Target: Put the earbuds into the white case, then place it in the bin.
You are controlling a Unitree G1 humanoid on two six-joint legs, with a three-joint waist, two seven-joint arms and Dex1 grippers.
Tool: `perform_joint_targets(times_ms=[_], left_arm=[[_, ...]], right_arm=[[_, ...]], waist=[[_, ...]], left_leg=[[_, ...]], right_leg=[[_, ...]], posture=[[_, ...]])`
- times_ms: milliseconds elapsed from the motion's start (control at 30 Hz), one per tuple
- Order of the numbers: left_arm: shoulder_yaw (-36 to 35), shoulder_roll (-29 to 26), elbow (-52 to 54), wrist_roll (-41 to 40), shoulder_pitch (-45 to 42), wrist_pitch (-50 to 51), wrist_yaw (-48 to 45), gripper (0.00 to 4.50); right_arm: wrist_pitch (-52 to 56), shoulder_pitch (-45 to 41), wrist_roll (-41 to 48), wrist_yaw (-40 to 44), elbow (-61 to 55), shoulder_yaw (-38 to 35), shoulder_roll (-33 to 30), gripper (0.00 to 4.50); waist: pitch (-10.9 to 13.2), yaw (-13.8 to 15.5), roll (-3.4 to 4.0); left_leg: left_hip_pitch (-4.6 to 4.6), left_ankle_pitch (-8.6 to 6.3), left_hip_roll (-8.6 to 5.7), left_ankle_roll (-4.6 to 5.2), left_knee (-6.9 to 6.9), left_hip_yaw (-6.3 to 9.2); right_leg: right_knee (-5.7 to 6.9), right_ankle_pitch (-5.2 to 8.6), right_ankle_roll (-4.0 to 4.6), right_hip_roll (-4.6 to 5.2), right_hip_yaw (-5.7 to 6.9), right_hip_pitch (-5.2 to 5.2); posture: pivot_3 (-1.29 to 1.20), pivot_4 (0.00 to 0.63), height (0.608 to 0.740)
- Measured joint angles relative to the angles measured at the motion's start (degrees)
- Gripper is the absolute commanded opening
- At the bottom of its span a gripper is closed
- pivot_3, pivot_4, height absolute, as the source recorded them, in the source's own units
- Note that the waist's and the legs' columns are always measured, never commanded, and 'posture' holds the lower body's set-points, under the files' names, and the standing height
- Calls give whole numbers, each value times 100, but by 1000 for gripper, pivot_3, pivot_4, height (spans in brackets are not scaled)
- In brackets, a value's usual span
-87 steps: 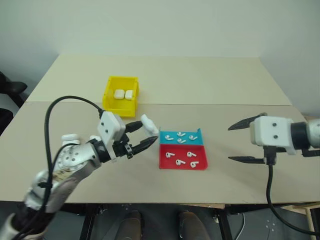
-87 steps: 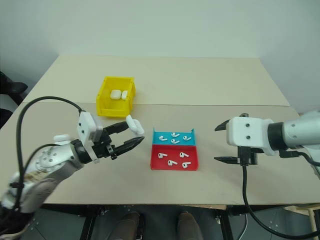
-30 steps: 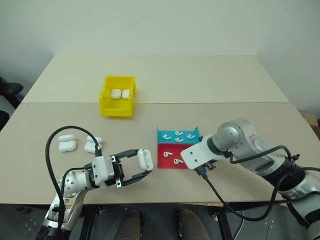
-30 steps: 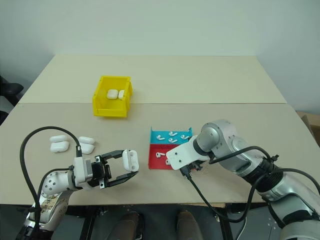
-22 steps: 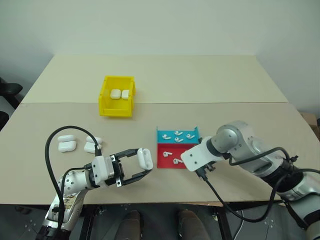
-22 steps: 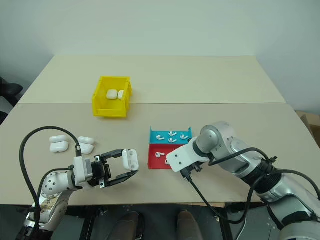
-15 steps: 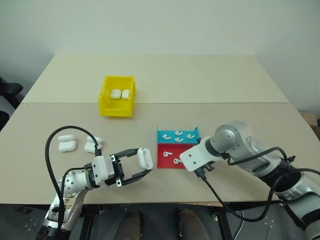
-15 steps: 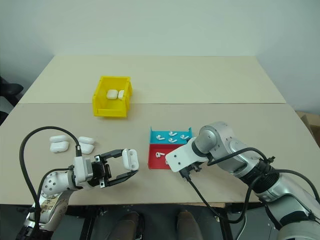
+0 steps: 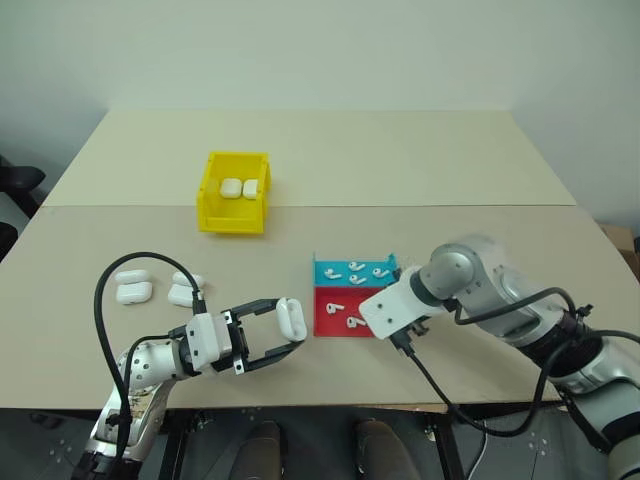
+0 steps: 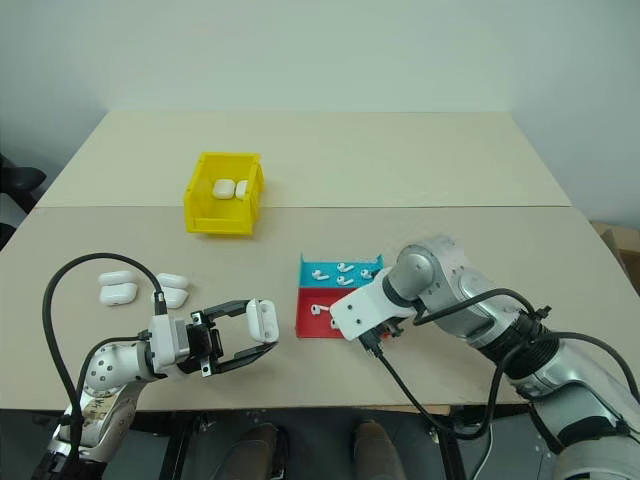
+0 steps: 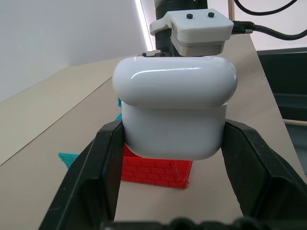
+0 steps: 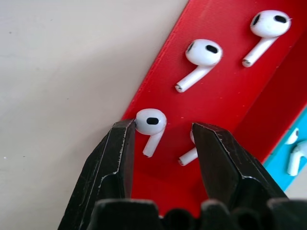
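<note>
My left gripper (image 9: pixel 291 326) is shut on the white case (image 9: pixel 290 315), holding it level just above the table near the front edge; the case (image 11: pixel 175 112) sits between both fingers with its lid up. Several earbuds (image 9: pixel 357 271) lie in the red-and-teal tray (image 9: pixel 329 327). My right gripper (image 12: pixel 160 127) points down into the red half and stands open. Its fingers straddle one earbud (image 12: pixel 151 122), which lies close to one finger. The yellow bin (image 9: pixel 232 218) stands at the back left with two white cases (image 9: pixel 241 187) inside.
Several spare white cases (image 9: pixel 133 288) lie on the table behind my left arm. A seam (image 9: pixel 450 207) runs across the table behind the tray. A black cable (image 9: pixel 440 385) hangs from my right wrist over the front edge.
Since the earliest frames my right gripper has come from the right down onto the red tray, and my left gripper has drawn the case toward the front edge. Little has moved over the latest frames.
</note>
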State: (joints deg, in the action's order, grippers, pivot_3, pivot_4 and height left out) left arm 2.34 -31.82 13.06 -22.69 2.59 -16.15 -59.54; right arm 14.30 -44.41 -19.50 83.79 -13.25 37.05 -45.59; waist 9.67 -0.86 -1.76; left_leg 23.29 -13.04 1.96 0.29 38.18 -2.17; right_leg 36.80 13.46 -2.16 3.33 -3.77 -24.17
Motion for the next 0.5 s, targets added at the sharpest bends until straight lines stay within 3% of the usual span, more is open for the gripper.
perform_joint_targets(times_ms=[500], left_arm=[[0,5,-5,32,0,-14,-2,2748]], right_arm=[[-180,0,-84,-9,178,2,90,2290]], waist=[[0,-2,0]], left_leg=[[0,0,0,0,0,0]], right_leg=[[1,0,0,0,0,0]], posture=[[0,150,740]])
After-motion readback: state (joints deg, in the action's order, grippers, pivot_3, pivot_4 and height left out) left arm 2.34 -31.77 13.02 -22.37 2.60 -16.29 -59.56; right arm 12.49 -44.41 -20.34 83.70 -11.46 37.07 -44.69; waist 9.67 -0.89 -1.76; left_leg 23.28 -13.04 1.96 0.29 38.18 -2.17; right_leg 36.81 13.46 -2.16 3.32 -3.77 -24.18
